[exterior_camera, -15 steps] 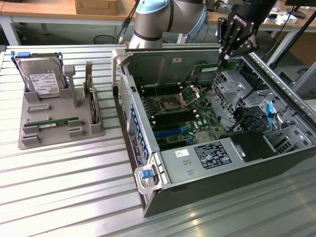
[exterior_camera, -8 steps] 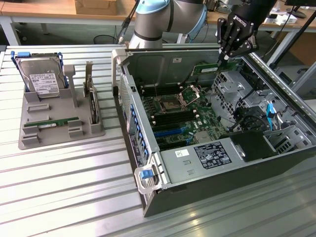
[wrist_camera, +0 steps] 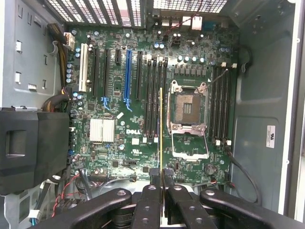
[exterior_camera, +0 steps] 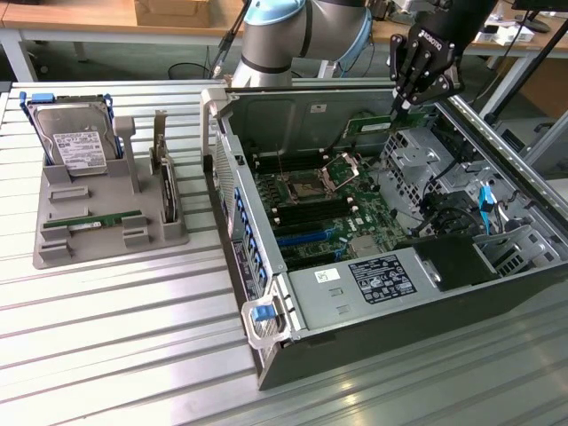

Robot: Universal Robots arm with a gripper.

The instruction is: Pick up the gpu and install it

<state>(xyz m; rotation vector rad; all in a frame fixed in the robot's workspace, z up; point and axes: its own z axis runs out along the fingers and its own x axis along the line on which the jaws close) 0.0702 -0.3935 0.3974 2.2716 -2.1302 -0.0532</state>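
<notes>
My black gripper (exterior_camera: 401, 106) hangs over the far side of the open computer case (exterior_camera: 266, 293), shut on the gpu (exterior_camera: 368, 127), a thin green circuit-board stick held above the motherboard (exterior_camera: 311, 213). The wrist view looks straight down on it. There the gpu (wrist_camera: 161, 129) appears edge-on as a thin line running out from between the fingertips (wrist_camera: 155, 175), over the long black slots (wrist_camera: 155, 95) beside the CPU socket (wrist_camera: 188, 107). The stick is clear of the board, not seated in any slot.
A grey holder tray (exterior_camera: 53, 253) at the exterior view's left carries a silver hard drive (exterior_camera: 80, 146), a second green stick (exterior_camera: 93, 219) lying flat, and a dark card (exterior_camera: 167, 191) on edge. A black power-supply box (exterior_camera: 453, 262) and drive cages (exterior_camera: 417, 151) crowd the case's right side.
</notes>
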